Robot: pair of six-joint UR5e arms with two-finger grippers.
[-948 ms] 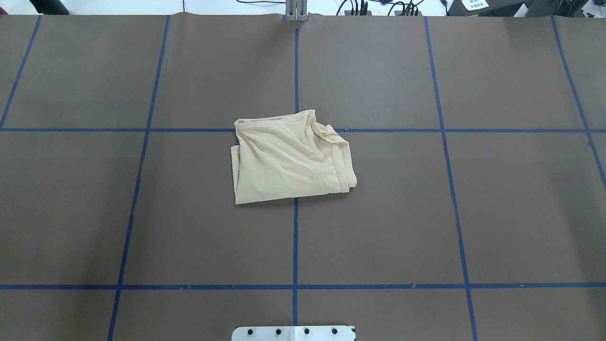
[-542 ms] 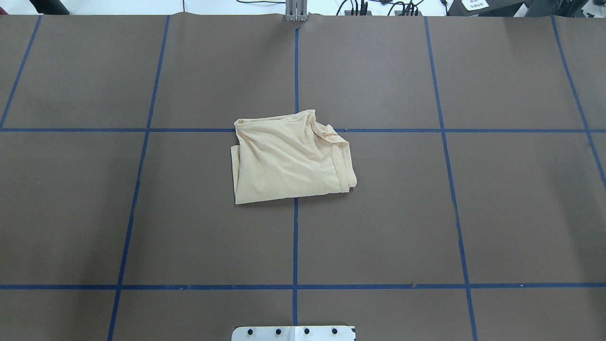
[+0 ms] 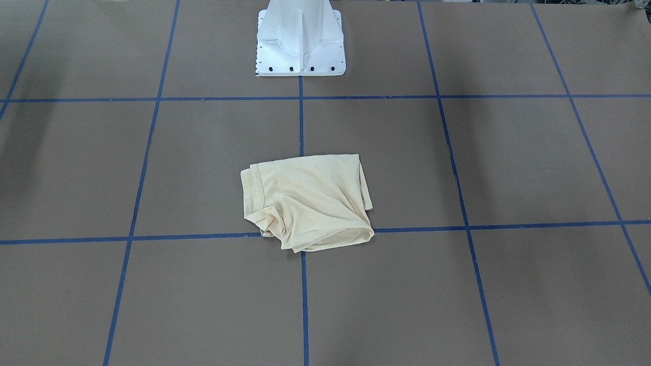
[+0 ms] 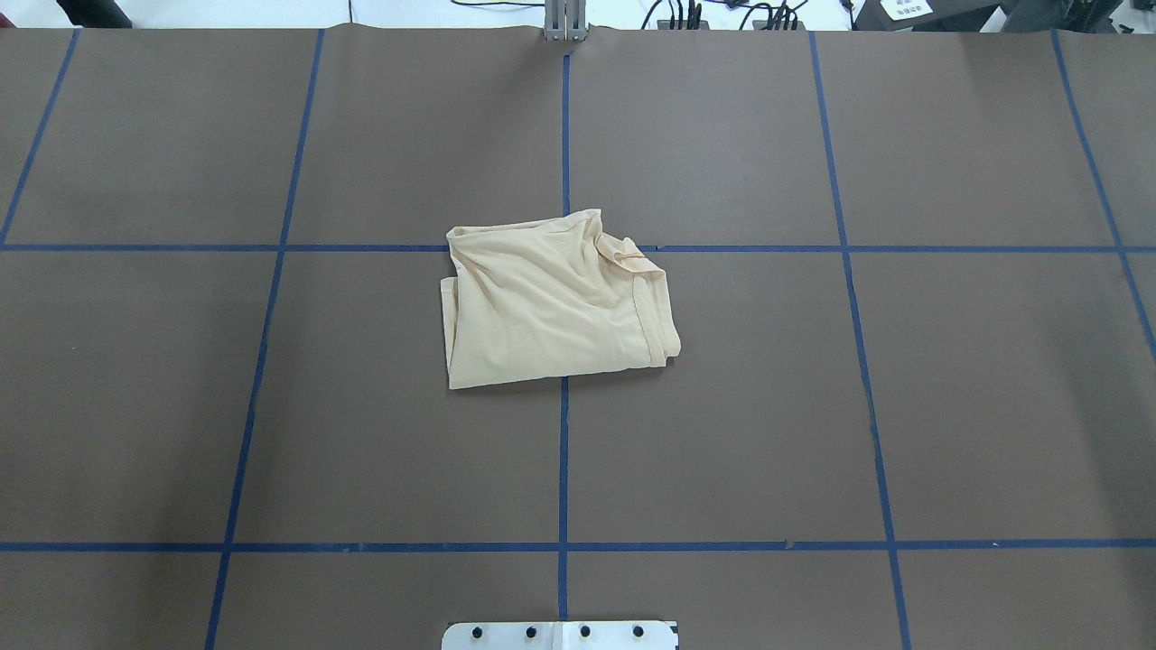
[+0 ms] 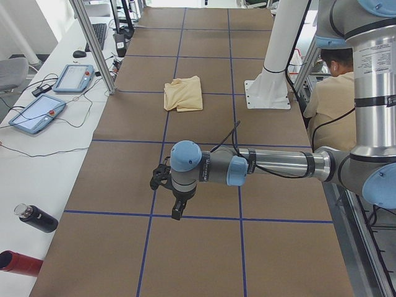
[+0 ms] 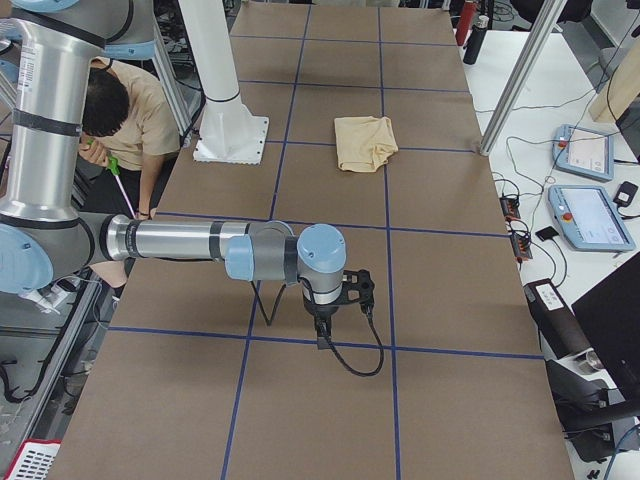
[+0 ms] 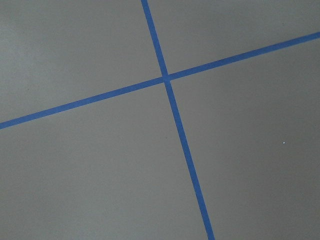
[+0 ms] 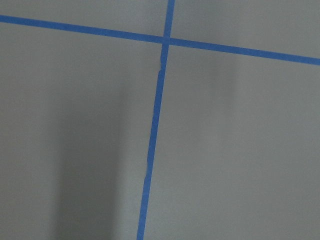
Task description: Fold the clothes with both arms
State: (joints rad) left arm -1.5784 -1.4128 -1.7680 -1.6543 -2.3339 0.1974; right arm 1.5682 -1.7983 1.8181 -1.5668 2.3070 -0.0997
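Plainly, the shirt (image 4: 551, 307) is soft, thin and very light. It lies as a compact, roughly square bundle at the middle of the table (image 4: 722, 406), across the centre tape line (image 4: 564, 469) and touching one of the cross lines. Cloth like this will probably sag from whatever point lifts it, and its stacked layers may slide apart if only the top sheet is caught. A low pinch that takes in every layer looks safest. The best places seem to be the two near corners, or the hem band (image 4: 652, 316) along the robot's right edge of the bundle, where the stitched fabric is a little firmer. The far right corner is rumpled (a bunch of loose folds there), so a grasp there would likely pull a layer out rather than move the whole stack. Pressing down too hard risks dragging the bundle over the smooth brown covering. The left gripper (image 5: 177, 211) and the right gripper (image 6: 322, 338) hang over bare table at opposite ends, well apart from the shirt. Only the side views show them, so I cannot tell whether their fingers are spread or closed.
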